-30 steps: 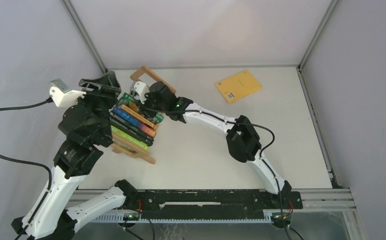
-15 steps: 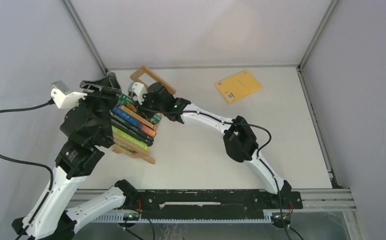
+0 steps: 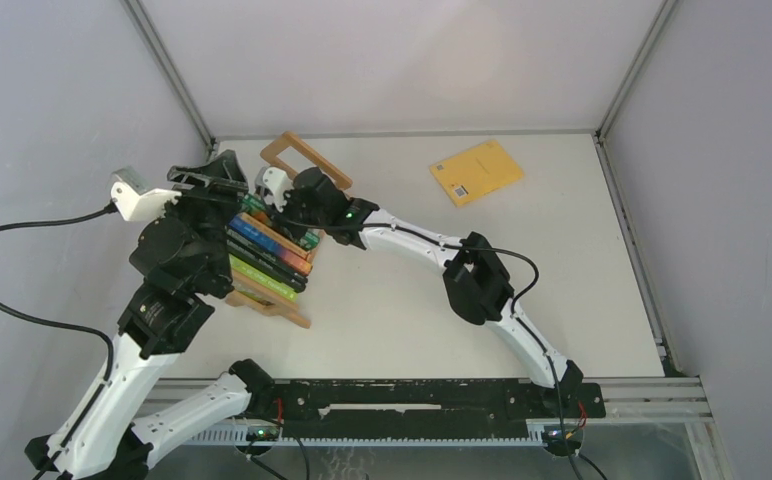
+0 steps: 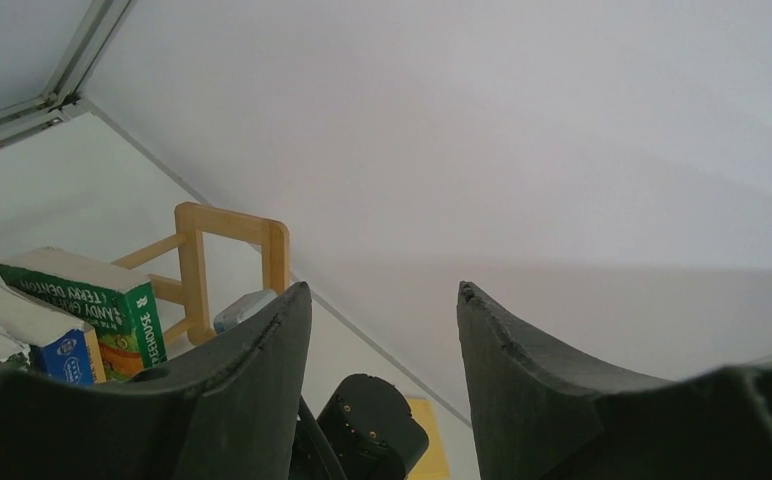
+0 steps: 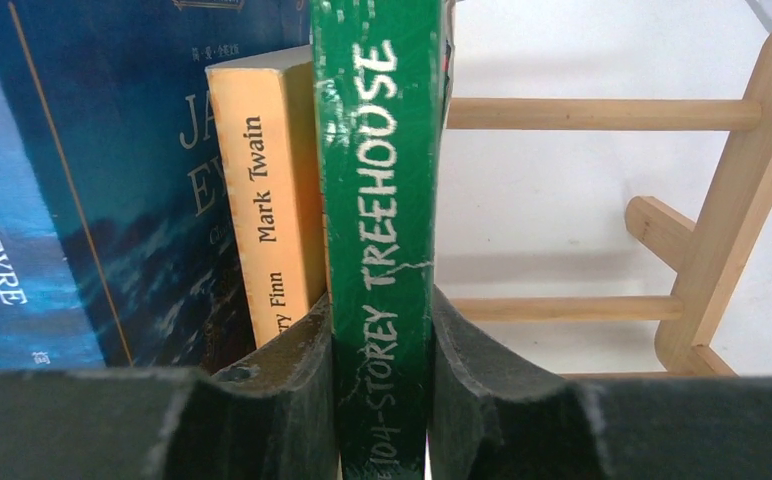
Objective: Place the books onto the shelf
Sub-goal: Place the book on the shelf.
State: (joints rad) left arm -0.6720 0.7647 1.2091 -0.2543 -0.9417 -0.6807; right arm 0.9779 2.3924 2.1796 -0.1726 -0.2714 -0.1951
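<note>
At the left, the left gripper (image 3: pixel 205 174) hangs above the far-left side of the shelf (image 3: pixel 303 158). Its dark, wedge-shaped fingers (image 4: pixel 262 370) stand apart with nothing between them. Its wrist camera looks past them to the shelf's far end frame.

The shelf is a small rack of pale wooden slats with rectangular frame ends, set at a slant on the white table (image 3: pixel 412 290). A row of thin paperbacks (image 3: pixel 262 255) fills its near half, their spines packed side by side. A lime-green book (image 3: pixel 256 277) sits toward the near end.

In the right wrist view the row shows a dark blue Jane Eyre (image 5: pixel 112 150). Next comes a yellow-orange Mark Twain spine (image 5: pixel 267 200). Last is the green Treehouse book (image 5: pixel 377 200), its glossy spine creased and scuffed, with white lettering. It stands upright against the Mark Twain volume, at the row's open end. Bare dowels and an end frame lie to its right.

The right gripper (image 5: pixel 380 325) is clamped on that green book, one matte black finger pressed flat to each cover at the lower spine.

Well apart, at the far right of the table, a plain yellow-orange paperback (image 3: pixel 476 171) lies flat, away from both grippers.
</note>
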